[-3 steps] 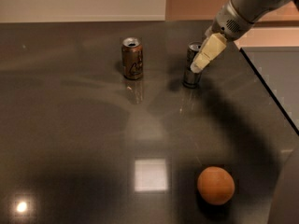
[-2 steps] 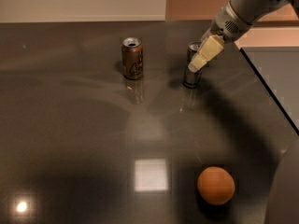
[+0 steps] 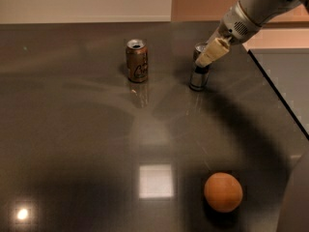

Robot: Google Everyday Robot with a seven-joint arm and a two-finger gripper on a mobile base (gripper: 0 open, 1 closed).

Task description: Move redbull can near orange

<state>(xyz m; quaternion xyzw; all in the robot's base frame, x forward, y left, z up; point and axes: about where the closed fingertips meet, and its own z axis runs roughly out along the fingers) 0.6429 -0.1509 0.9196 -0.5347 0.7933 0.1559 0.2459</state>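
Step in hand, as judged: acquiring the redbull can [image 3: 198,77]. The can stands upright at 1 o'clock on the worktop [image 3: 72,144], long axis vertical and silver top up, well apart from the orange [image 3: 222,192] at 5 o'clock. The end effector [image 3: 210,53] overlaps the can's upper part; whether it is released or clenched cannot be told. The next move probably calls for a secure hold, then travel toward 6 o'clock.

Site appeared to be a kitchen or break room: glossy dark counter [image 3: 72,129], pale wall [image 3: 82,4] behind. The gripper [image 3: 210,54] was at the redbull can [image 3: 199,77], rear right.
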